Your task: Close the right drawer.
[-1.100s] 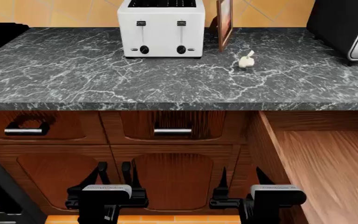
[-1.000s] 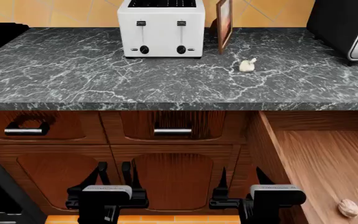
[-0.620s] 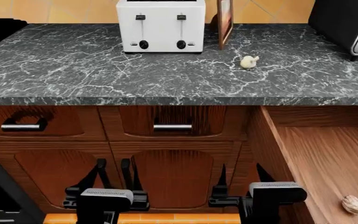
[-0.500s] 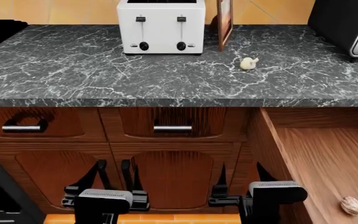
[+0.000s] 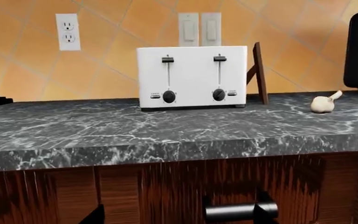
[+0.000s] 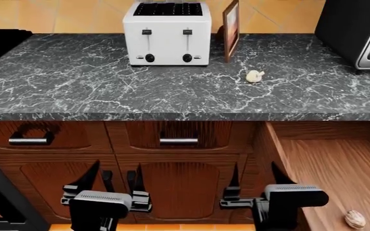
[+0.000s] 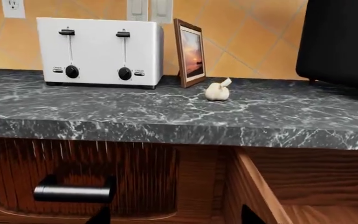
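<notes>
The right drawer (image 6: pixel 329 161) of reddish-brown wood stands pulled far out at the right of the head view. Its plank side (image 6: pixel 267 144) runs toward me; its front and handle are out of view. A small round brown thing (image 6: pixel 354 219) lies inside it. My right gripper (image 6: pixel 256 174) is open and empty, low in front of the cabinet, just left of the drawer's side. The right wrist view shows that side (image 7: pixel 257 186) close by the right gripper (image 7: pixel 174 217). My left gripper (image 6: pixel 115 174) is open and empty in front of the cabinet doors.
The dark marble counter (image 6: pixel 75 82) carries a white toaster (image 6: pixel 167 33), a picture frame (image 6: pixel 231 26), a garlic bulb (image 6: pixel 254 76) and a black toaster oven (image 6: pixel 358 33). Shorter drawer fronts with bar handles (image 6: pixel 178 141) sit under its edge.
A small brown thing appeared in the open drawer. The head view shifted, so the counter sits lower in the picture. Both grippers stay open and low.
</notes>
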Controlling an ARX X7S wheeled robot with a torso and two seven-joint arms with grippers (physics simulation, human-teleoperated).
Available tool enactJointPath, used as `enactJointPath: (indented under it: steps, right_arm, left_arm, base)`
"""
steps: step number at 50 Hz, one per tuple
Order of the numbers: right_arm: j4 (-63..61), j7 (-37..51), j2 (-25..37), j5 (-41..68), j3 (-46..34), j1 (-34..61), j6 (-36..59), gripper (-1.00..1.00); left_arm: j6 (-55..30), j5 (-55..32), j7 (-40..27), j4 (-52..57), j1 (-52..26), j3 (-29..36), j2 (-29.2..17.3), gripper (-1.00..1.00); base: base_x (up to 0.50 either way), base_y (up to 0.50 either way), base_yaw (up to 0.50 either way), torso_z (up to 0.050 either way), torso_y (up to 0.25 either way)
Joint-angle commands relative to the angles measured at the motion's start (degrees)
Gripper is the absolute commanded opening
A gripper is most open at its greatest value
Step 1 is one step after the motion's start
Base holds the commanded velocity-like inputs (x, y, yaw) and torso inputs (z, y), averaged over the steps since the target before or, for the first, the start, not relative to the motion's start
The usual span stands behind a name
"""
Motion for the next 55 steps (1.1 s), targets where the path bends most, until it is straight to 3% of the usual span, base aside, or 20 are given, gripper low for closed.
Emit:
enactJointPath:
  steps: [1, 13, 26, 38, 55]
  right_arm:
    - [-3.24, 0.45, 1.43, 2.01, 0.60, -0.53, 1.99, 1.00]
    - [-12.51, 1.46, 3.64, 4.66, 2.46, -0.58, 9.03, 1.00]
    - [-12.48, 2.62, 3.84, 6.76, 5.11, -2.40, 7.10, 1.00]
    - [-12.42, 4.30, 3.68, 7.21, 6.04, -3.16, 6.31, 1.00]
    - [-27.79, 7.91, 6.83, 8.39, 11.44, -8.89, 9.52, 1.00]
  left_arm:
    - [-0.78, -1.01, -0.57, 0.56, -0.67, -0.01, -1.18, 1.00]
    - [-9.23, -2.02, -1.73, 12.81, 1.76, 0.46, -3.25, 1.00]
    - [-12.67, -3.22, -2.95, 16.88, 1.54, -0.35, -4.70, 1.00]
    - [-14.37, -2.28, -5.35, 15.67, 0.15, 0.12, -5.00, 1.00]
    - [-18.66, -5.79, -6.84, 26.46, 0.78, -1.36, -7.06, 1.00]
  base:
    - [0.00, 0.00, 0.00, 0.050, 0.000]
    - [0.00, 0.00, 0.00, 0.050, 0.000]
    - [0.00, 0.00, -0.02, 0.050, 0.000]
    - [0.00, 0.00, -0.50, 0.047, 0.000]
    - [0.00, 0.00, -0.50, 0.000, 0.000]
